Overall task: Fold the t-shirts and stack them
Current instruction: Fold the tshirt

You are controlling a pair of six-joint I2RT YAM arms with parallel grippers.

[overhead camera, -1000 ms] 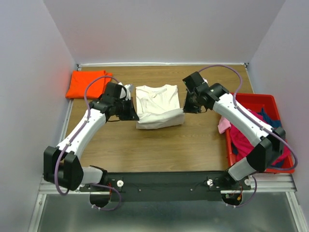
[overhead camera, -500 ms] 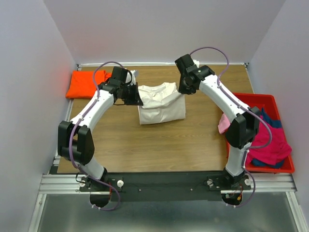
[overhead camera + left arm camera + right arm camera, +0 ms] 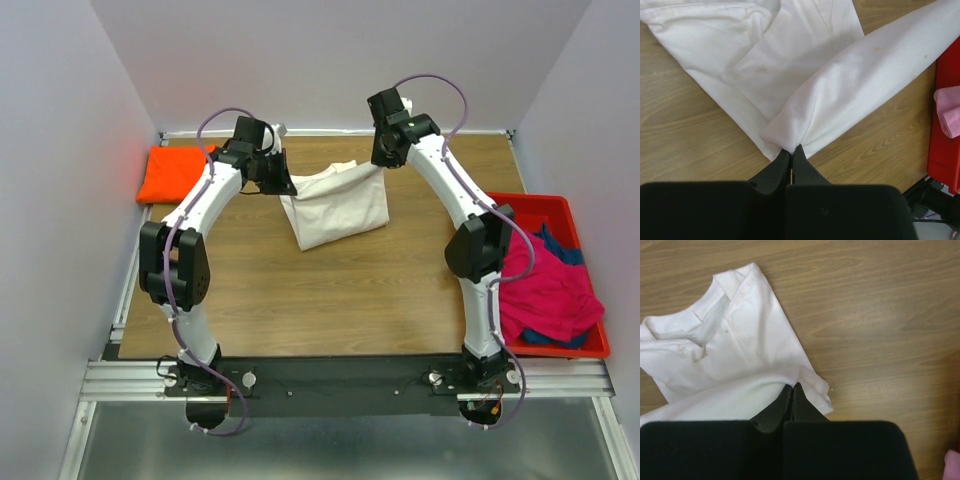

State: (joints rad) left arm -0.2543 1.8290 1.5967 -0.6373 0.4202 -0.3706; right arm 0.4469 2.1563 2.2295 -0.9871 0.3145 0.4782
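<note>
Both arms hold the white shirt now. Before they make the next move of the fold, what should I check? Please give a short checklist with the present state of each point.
1. Left gripper grips the white shirt: ok, jaws closed on a pinch of cloth.
2. Right gripper grips the same shirt: ok, jaws closed on its edge.
3. Both held corners at equal height: cannot tell from these views.
4. Lower layer smooth: not ok, creases show near the collar.
5. Orange shirt out of the way: ok, it lies apart at the far left corner.
6. Shirt wholly on the table: ok, bare wood shows around it.
</note>
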